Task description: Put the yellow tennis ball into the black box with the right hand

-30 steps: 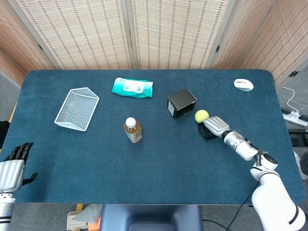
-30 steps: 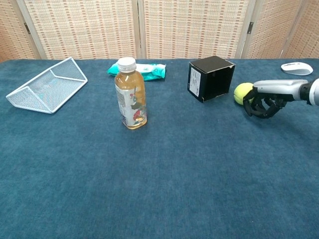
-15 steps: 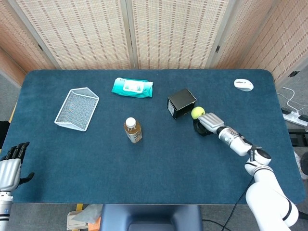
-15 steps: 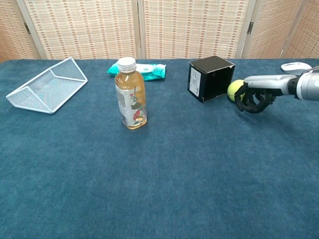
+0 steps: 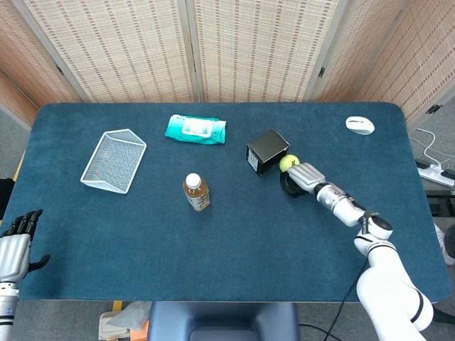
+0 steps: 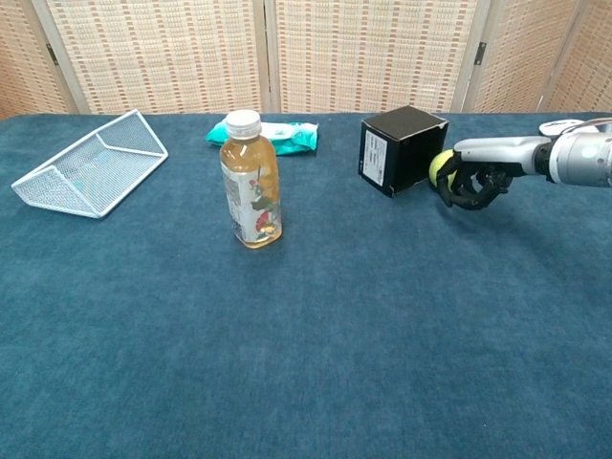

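Right hand point(image 6: 470, 179), fingers point(image 6: 457, 190) curled shut, pushing the yellow tennis ball point(image 6: 441, 168), ball touching the black box point(image 6: 402, 150)!

Woven folding screens point(image 5: 192, 46) stand behind the blue table point(image 5: 234, 234).

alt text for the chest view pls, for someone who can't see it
The robot's right hand presses a yellow tennis ball against the side of a black box on a blue table. Left of the box stand a bottle of amber drink, a teal wipes pack behind it, and a white wire basket on its side.
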Robot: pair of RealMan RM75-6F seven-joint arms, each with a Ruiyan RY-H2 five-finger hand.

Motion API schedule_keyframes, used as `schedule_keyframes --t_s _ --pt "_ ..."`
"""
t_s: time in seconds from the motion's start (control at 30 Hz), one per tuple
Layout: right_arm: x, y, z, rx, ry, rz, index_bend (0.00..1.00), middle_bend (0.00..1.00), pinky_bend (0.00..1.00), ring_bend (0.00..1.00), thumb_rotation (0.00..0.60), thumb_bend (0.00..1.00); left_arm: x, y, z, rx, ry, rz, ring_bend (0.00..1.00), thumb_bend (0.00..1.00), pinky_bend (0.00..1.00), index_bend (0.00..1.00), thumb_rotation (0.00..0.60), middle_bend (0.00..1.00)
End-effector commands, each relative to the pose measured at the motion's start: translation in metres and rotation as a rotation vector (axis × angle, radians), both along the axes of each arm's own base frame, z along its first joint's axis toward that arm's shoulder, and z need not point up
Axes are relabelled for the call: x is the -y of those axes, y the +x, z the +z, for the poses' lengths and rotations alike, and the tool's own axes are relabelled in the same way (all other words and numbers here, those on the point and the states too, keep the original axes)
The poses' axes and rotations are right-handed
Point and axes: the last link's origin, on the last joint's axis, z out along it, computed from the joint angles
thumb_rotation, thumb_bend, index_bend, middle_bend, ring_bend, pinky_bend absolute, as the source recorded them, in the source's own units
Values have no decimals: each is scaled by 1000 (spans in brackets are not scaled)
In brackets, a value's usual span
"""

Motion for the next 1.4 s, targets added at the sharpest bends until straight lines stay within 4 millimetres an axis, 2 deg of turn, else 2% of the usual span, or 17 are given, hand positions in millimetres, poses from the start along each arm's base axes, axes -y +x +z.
schedule_keyframes --t_s 0.03,0.43,0.9,1.07,1.2,1.27,1.4 --pt "2 4 -2 2 0 -1 829 744 776 580 600 605 0 0 0 1 1 0 162 220 400 122 600 229" --pt "8 17 -9 23 0 0 829 744 776 580 600 605 -2 -3 1 2 4 19 162 219 401 122 600 229" --pt "2 -12 25 -63 -27 36 829 744 775 581 600 606 2 3 0 10 0 -18 162 219 400 122 600 229" --pt "1 -19 25 -97 -29 19 829 744 775 581 600 606 2 4 0 8 0 -27 162 219 400 122 600 229" --pt "3 -17 22 -106 -37 9 829 733 776 578 600 606 2 4 0 6 2 -23 162 219 400 122 600 229" --pt "5 -15 20 -100 -40 1 826 716 769 558 600 606 1 4 0 5 2 -19 162 220 400 122 600 229" --pt "7 -11 16 -87 -40 -10 729 630 689 439 600 606 0 2 0 4 2 -9 162 219 401 122 600 230"
